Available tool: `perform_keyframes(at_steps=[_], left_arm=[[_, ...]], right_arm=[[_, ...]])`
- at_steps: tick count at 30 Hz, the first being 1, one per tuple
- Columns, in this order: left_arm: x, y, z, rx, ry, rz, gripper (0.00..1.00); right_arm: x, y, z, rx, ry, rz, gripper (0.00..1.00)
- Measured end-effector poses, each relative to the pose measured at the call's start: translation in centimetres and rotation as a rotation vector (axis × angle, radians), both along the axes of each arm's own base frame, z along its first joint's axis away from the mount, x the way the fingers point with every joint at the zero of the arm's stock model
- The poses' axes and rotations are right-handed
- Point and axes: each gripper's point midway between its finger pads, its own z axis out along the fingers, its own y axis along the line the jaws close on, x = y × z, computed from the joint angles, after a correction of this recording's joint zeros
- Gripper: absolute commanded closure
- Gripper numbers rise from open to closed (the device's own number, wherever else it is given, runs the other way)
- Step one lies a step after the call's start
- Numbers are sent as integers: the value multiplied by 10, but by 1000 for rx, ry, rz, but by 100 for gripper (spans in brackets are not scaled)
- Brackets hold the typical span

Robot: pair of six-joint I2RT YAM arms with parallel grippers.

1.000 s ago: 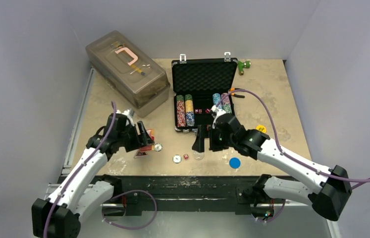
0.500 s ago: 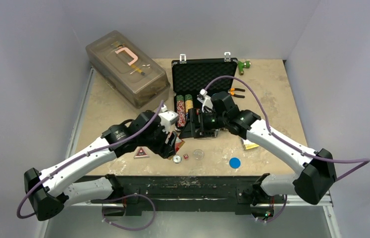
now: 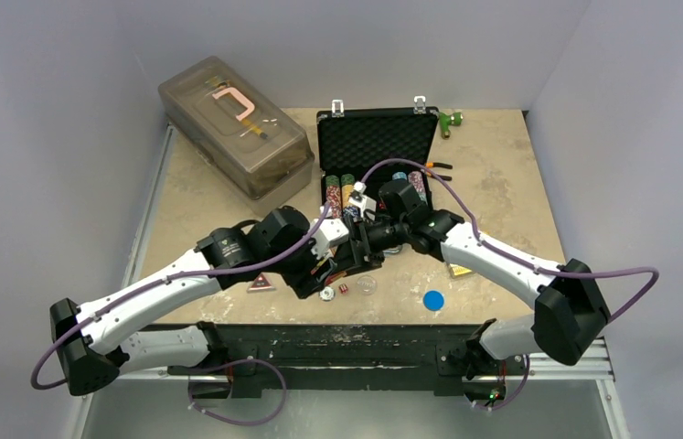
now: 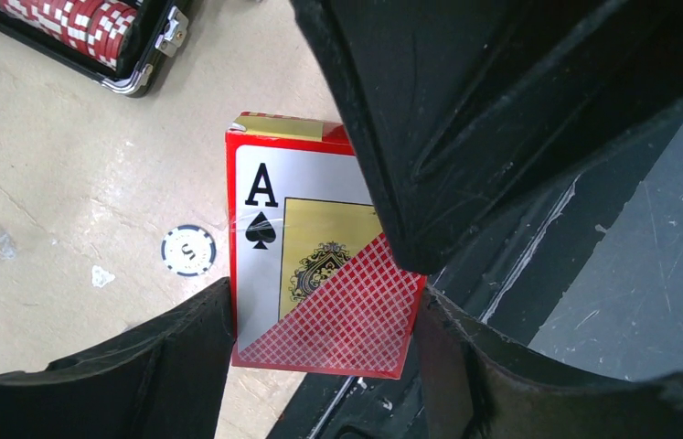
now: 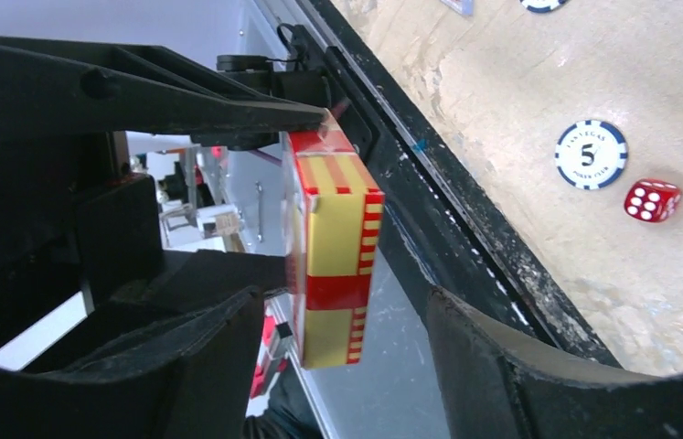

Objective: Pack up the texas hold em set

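Two grippers stood about one card deck. The left gripper [image 4: 324, 302] was clamped on the card deck [image 4: 305, 229], one finger against each long narrow edge near one end, with the ace-of-spades face turned toward its wrist camera. The right gripper [image 5: 345, 297] straddled the same deck across its broad faces. Its jaws were partly parted, and a sliver of gap showed on either side, so it did not appear to be gripping.

The deck hung in the air over the front edge of the table [image 3: 502, 183], just in front of the open briefcase [image 3: 376, 142] and not touching it.

By the look of it, the deck was a light, stiff carton, firm enough across the broad faces to take a squeeze. The glossy, seemingly film-wrapped surface would probably be slippery under hard pads. The broad faces near the free end seemed the better place to hold it. That spot was clear of the left fingers, and pressure there would meet the packed cards rather than bow the thin side walls. A slip here could send the deck off the table's edge.

Below lay a loose poker chip [image 5: 591, 154] and a red die [image 5: 652, 199] beside it, both unpacked. A blue disc [image 3: 433, 300] lay further right. Rows of chips [image 3: 337, 187] sat in the case's tray under the foam-lined lid.
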Motion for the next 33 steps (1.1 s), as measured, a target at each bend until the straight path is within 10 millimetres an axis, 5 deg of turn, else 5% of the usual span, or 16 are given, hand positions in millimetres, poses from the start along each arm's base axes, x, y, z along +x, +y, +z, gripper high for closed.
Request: perform_keyframes(at_steps=[7, 11, 13, 17, 21, 24, 28, 33], left_arm=[[-1, -4, -10, 33, 17, -40, 88], [-2, -5, -11, 34, 15, -67, 84], [-3, -5, -11, 35, 14, -75, 64], [-3, -2, -11, 47, 15, -68, 11], [16, 3, 7, 52, -57, 27, 0], [49, 22, 39, -5, -148, 208, 0], [88, 70, 82, -118, -249, 512, 0], [113, 99, 117, -189, -331, 705, 0]], right_arm=[[-5, 7, 1, 50, 14, 13, 52], [-5, 8, -1, 55, 14, 9, 74], [-5, 8, -4, 50, 16, 3, 97], [-4, 8, -7, 52, 25, -14, 100], [9, 4, -11, 30, 10, -76, 100], [45, -23, -23, -59, -22, -235, 100], [114, -83, -30, -288, -130, -489, 100], [206, -135, 2, -516, -356, -672, 100]])
